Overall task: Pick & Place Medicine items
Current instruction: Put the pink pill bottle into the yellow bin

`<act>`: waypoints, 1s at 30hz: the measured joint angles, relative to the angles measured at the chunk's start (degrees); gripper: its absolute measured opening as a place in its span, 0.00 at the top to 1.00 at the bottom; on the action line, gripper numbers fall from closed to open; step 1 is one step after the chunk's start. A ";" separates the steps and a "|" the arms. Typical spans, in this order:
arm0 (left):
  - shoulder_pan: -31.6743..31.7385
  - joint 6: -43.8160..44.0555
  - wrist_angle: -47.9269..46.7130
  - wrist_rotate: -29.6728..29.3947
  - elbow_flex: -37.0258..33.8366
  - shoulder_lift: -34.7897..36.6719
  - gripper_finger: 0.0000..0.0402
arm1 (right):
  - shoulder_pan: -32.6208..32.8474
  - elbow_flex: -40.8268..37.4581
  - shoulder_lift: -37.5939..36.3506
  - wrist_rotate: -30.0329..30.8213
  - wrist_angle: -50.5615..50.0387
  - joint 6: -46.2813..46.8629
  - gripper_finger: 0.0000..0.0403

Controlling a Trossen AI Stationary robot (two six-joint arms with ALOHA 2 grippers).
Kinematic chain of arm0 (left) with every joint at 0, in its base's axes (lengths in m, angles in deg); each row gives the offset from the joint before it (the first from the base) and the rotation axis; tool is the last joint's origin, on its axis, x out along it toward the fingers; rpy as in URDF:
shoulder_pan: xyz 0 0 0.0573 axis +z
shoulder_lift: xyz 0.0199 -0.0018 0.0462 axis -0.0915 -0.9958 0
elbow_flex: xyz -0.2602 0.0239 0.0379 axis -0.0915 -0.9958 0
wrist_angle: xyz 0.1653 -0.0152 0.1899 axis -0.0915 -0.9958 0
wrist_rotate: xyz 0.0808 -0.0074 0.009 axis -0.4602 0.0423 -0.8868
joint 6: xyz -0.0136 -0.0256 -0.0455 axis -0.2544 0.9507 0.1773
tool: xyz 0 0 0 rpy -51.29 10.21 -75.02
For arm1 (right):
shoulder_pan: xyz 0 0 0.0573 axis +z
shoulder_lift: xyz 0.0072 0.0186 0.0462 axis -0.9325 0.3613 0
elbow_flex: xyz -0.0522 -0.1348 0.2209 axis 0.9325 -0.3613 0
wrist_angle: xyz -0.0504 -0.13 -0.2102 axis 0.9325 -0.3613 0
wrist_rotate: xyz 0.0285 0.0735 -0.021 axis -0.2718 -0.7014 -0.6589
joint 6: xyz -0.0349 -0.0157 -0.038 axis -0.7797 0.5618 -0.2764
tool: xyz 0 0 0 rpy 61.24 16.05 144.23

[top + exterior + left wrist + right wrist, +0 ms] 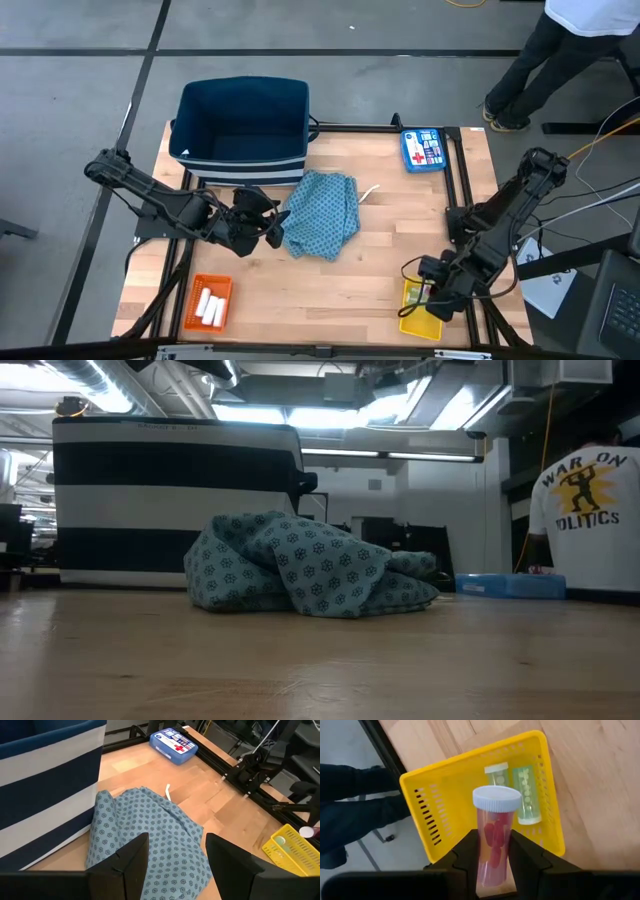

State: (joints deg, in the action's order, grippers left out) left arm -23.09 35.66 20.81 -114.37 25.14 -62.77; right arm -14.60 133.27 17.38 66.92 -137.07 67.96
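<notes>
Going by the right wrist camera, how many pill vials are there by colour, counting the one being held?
Green vials, lying in the yellow basket: 2
Red-pill vial with a white cap, held by the right gripper above the basket: 1
Total: 3
The left gripper waits open at the teal cloth, holding nothing.

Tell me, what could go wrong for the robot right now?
The right gripper holds a red pill bottle above the yellow basket. The basket sits at the table's corner, so a bad drop could send the bottle over the edge. It could also land on the green bottles already inside. The open left gripper is at the cloth and might snag or drag it.
</notes>
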 joint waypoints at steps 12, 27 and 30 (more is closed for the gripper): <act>0.00 0.46 -0.02 -1.38 0.00 0.00 0.52 | 0.00 -0.30 11.03 -5.72 12.37 -6.89 0.77; 2.90 -0.97 -0.13 1.66 0.00 0.00 0.52 | -0.92 -0.30 15.12 -6.03 13.42 -10.52 0.73; 3.39 -1.56 -0.09 1.75 0.00 0.00 0.52 | -0.92 -0.30 15.14 -6.91 13.42 -9.91 0.64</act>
State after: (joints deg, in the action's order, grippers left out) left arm -19.70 34.10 20.73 -112.62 25.14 -62.77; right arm -15.52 132.97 32.52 60.01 -123.65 58.05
